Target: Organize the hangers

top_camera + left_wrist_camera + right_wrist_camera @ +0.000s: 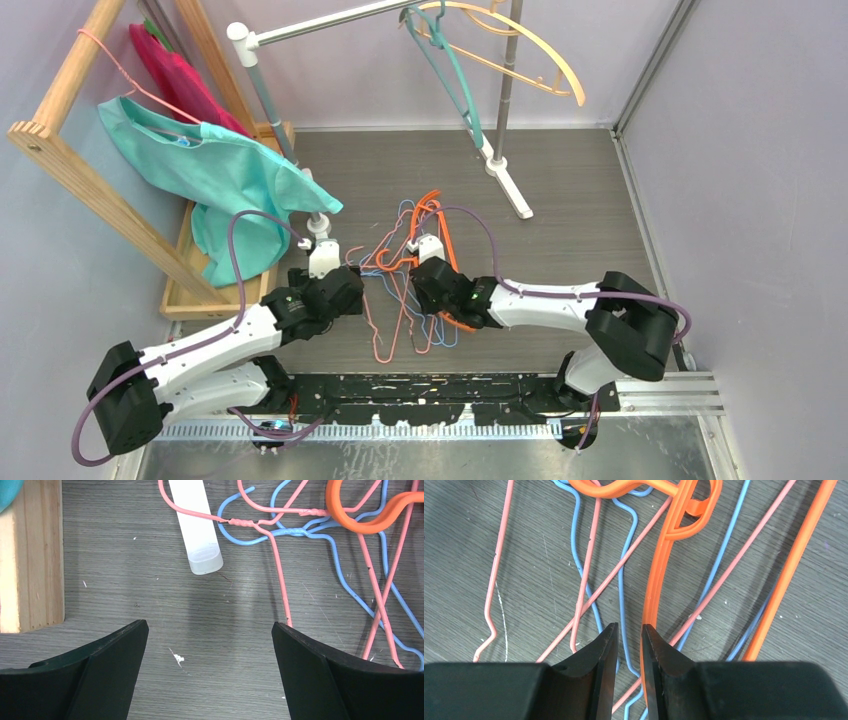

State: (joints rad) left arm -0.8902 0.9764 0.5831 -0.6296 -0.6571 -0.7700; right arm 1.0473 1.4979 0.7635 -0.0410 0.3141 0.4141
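A tangle of thin pink and light-blue wire hangers [400, 300] lies on the floor between my arms, with an orange plastic hanger [432, 208] across it. A teal hanger [455, 85] and a cream hanger [540, 55] hang on the silver rail [320, 25]. My left gripper [356, 290] [210, 630] is wide open and empty over bare floor, with a pink wire [280, 580] by its right finger. My right gripper [425, 285] [629, 630] hovers low over the pile with its jaws a narrow gap apart. A blue wire [621, 590] runs through the gap, and the orange hanger's arm [664, 565] runs by its right finger.
A teal shirt [215, 170] on a pink wire hanger hangs from a wooden rack [70, 70] at the left, with a red garment [180, 75] behind. The rail's white feet [510, 185] [197, 525] rest on the floor. Walls enclose the left, back and right sides.
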